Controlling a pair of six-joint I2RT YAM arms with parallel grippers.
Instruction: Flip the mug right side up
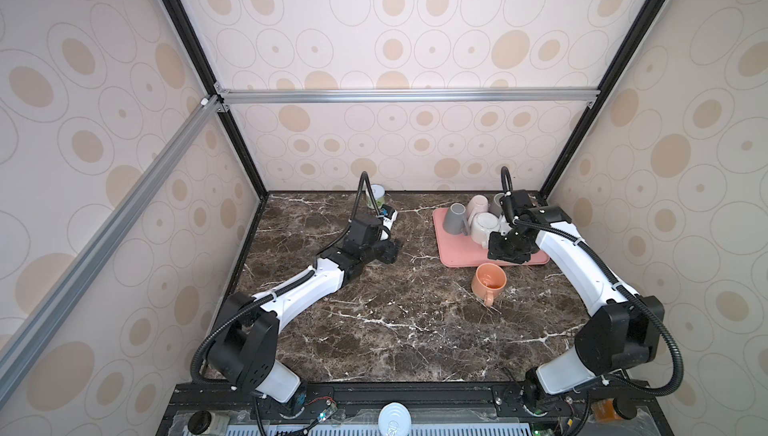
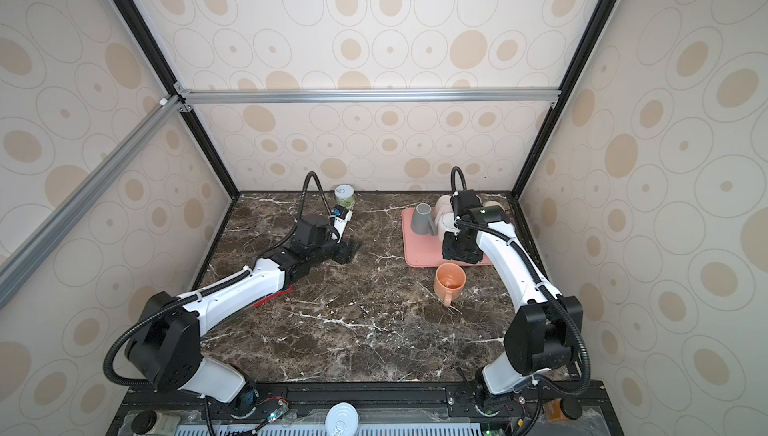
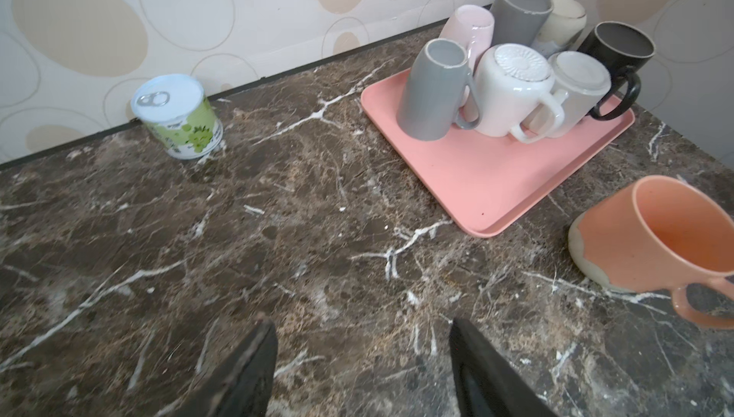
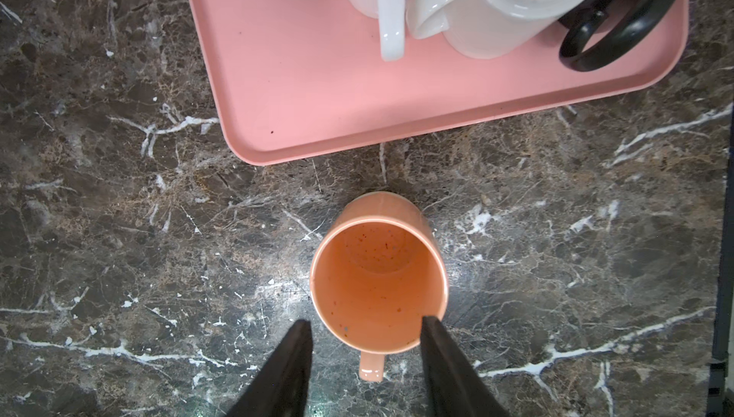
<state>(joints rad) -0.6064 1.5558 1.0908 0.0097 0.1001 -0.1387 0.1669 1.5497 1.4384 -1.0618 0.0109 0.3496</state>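
An orange mug [image 1: 489,282] [image 2: 449,281] [image 4: 377,276] stands on the marble table with its mouth up, just in front of the pink tray, handle toward the table's front. It also shows in the left wrist view, the mug [image 3: 655,244] sitting apart from everything. My right gripper [image 1: 505,253] [image 4: 367,320] hangs above it over the tray's front edge, open and holding nothing. One fingertip [image 4: 431,321] overlaps the mug's rim in the picture. My left gripper [image 1: 388,251] [image 3: 362,321] is open over bare table left of the tray.
The pink tray [image 1: 457,255] [image 3: 476,180] at the back right holds several upside-down mugs: grey [image 1: 455,218], white [image 1: 484,228], pink [image 3: 468,26], black [image 3: 613,57]. A green-labelled can [image 1: 376,196] [image 3: 176,117] stands by the back wall. Walls enclose three sides.
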